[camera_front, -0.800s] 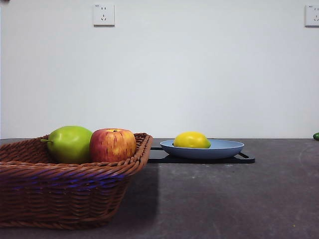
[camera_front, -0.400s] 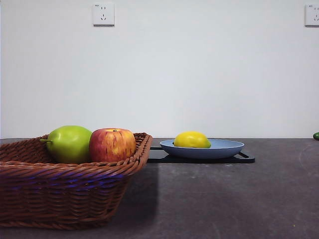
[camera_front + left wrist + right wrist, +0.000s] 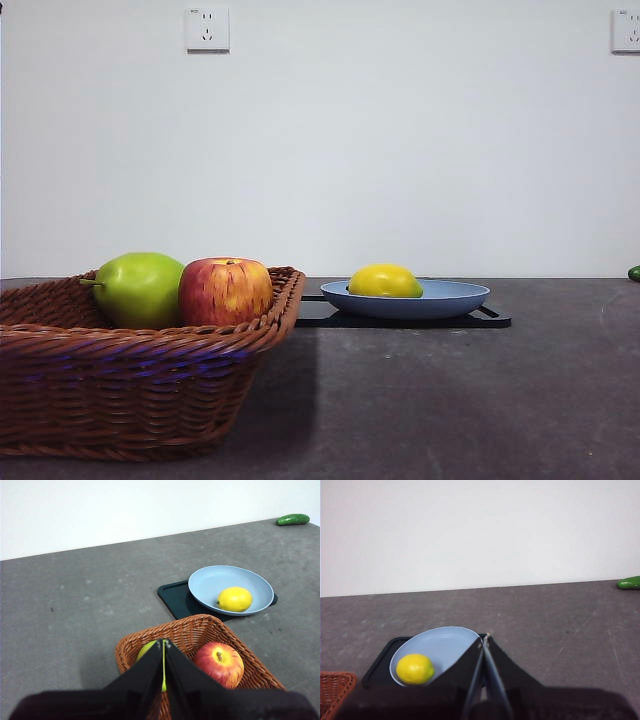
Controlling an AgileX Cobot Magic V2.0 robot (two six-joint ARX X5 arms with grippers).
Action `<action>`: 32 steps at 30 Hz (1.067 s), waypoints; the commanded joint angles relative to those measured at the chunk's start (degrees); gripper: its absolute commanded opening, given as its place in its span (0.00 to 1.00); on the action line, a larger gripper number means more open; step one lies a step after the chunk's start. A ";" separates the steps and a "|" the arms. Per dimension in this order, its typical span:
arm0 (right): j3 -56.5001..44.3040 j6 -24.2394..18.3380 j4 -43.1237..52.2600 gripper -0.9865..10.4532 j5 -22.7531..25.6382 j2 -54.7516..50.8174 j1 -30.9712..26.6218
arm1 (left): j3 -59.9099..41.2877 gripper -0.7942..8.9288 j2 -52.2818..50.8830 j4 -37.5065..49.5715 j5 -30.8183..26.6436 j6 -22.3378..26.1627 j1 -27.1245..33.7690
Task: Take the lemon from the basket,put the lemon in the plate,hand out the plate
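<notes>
Nearest, the brown wicker basket (image 3: 140, 370) holds a green fruit (image 3: 140, 289) and a red apple (image 3: 226, 291). Farther back, the smooth yellow lemon (image 3: 385, 281) lies in the light blue plate (image 3: 450, 300) on a black tray (image 3: 495, 320). The left gripper (image 3: 163, 642) and right gripper (image 3: 485, 639) have jaws pressed together, holding nothing.

A smooth green apple-like fruit with a stem (image 3: 139, 288) touches a red-and-yellow streaked apple (image 3: 226, 291). A flat black rectangular tray (image 3: 493, 319) lies on the grey surface (image 3: 450, 400). A dark green cucumber (image 3: 292, 519) lies near the white wall (image 3: 400, 140), which carries two white sockets (image 3: 208, 29).
</notes>
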 commanded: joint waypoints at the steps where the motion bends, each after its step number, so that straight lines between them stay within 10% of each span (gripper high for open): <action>1: 0.42 0.50 0.39 0.09 0.17 0.17 0.33 | 0.48 0.09 -2.86 -2.67 -1.25 1.84 0.50; 17: 0.42 0.50 0.39 0.09 0.17 0.17 0.37 | -27.36 0.09 -27.04 6.75 -4.61 1.09 18.47; 32: 0.42 0.50 0.39 0.09 0.22 0.17 0.37 | -34.42 0.09 -29.73 8.09 -4.48 -0.55 20.22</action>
